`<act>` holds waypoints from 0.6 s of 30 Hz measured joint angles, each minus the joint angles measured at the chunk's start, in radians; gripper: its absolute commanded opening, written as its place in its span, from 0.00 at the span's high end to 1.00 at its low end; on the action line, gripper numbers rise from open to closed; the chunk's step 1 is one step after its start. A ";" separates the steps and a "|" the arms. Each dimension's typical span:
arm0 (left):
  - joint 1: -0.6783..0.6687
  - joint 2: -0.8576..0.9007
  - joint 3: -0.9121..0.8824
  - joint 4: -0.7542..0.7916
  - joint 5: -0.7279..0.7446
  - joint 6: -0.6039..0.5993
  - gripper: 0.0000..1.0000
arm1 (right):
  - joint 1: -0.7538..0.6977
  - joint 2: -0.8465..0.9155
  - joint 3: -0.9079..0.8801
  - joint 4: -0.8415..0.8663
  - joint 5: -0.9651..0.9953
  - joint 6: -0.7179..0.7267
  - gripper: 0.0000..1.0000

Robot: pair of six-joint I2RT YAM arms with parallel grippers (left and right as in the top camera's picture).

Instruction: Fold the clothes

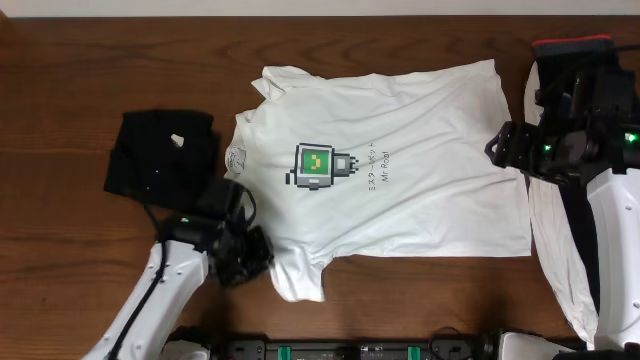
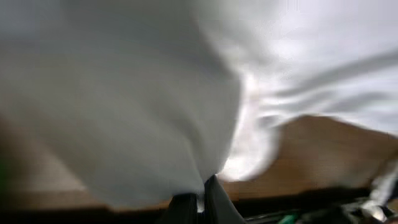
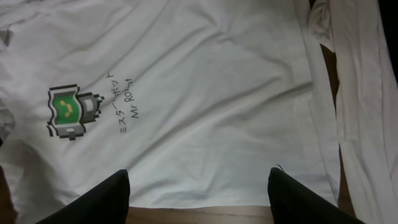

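Two end effectors attend one garment. Nearest the robot, the left end effector (image 1: pixel 243 262) sits on the robot's side of the logo (image 1: pixel 315 167), toward the collar end. Its fingers are pressed together on the near sleeve (image 1: pixel 295 275) of the white T-shirt (image 1: pixel 420 200), and the left wrist view shows white cloth bunched right at the closed tips. The T-shirt lies flat and face up on the worktop (image 1: pixel 400 290), its long axis crosswise to the robot, with the collar (image 1: pixel 240 155) left of the logo and the hem right of it. The cloth to be carried therefore lies at the left end effector's closed tips, on the near sleeve, and I judge the left arm the nearer one for that fold. Right of the logo, over the hem edge, the right end effector (image 1: pixel 497 148) hovers with fingers spread, holding nothing. The logo is a pixel-style green-and-black square. Just right of it run two lines of dark lettering (image 1: pixel 380 172), one in Japanese script and one that seems to read "Mr Robot". A round print inside the collar is too small to read. Left of the logo, beyond the collar, lies a black garment (image 1: pixel 160 155). Far right of the logo, under the right arm, lies another white garment (image 1: pixel 560 250).
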 measured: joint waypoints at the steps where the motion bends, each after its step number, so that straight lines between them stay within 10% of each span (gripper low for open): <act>1: 0.000 -0.011 0.023 0.000 0.000 0.003 0.94 | 0.000 0.000 0.000 0.000 0.002 0.000 0.31; 18: 0.132 0.046 0.099 0.279 -0.067 0.008 0.94 | 0.000 0.000 -0.024 0.007 0.009 0.000 0.30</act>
